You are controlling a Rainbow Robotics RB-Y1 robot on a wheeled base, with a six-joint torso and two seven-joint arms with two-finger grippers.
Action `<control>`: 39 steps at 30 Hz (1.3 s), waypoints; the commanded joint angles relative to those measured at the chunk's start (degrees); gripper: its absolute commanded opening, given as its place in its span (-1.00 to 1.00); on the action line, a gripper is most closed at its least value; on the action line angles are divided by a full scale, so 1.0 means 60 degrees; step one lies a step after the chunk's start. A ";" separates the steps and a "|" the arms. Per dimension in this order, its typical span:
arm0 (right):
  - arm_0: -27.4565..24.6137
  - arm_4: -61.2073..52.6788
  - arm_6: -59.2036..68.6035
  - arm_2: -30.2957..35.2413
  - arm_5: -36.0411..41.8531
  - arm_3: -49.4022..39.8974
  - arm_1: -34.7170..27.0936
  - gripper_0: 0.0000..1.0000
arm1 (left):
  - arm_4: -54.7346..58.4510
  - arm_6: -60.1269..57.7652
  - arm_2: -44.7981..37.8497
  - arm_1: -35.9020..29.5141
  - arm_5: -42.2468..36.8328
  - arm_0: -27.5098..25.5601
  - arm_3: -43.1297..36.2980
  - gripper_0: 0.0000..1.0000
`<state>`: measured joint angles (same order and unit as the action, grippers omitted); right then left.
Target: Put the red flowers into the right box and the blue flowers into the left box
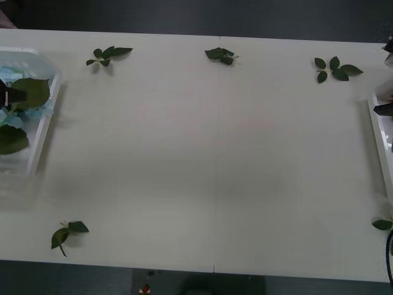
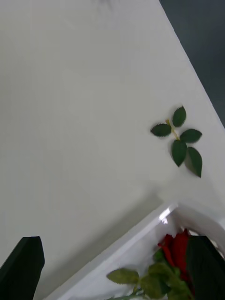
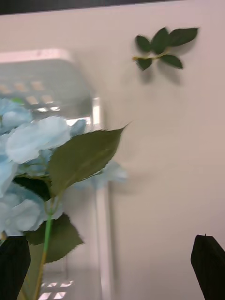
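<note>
Blue flowers [image 3: 33,138] with large green leaves lie in the translucent left box [image 3: 100,197], which sits at the table's left edge [image 1: 46,126]. My left gripper [image 3: 110,269] hovers over that box's inner rim, open, with a green stem running beside one black finger [image 3: 11,267]. A red flower [image 2: 176,248] with pale green leaves lies in the white right box [image 2: 136,243], at the table's right edge [image 1: 379,126]. My right gripper [image 2: 115,272] is open above that box's corner, nothing between its fingers.
Loose green leaf sprigs lie on the white table: far left [image 1: 107,55], far middle [image 1: 220,55], far right [image 1: 334,67], near left [image 1: 66,233] and near right edge [image 1: 382,224]. The wide middle of the table is bare. A dark floor lies beyond the table's far edge.
</note>
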<state>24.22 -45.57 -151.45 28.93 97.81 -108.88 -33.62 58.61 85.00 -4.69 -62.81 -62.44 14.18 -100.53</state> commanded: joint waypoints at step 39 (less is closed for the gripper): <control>0.0035 -0.7434 -0.0592 0.0642 0.2032 0.2399 0.0096 0.75 | 0.5979 0.8143 -0.0756 0.6103 -0.2104 -0.0693 -0.3241 1.00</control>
<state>24.20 -89.38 -155.05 33.12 110.09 -95.03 -31.25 93.31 133.20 -9.46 -26.99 -73.97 8.23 -118.80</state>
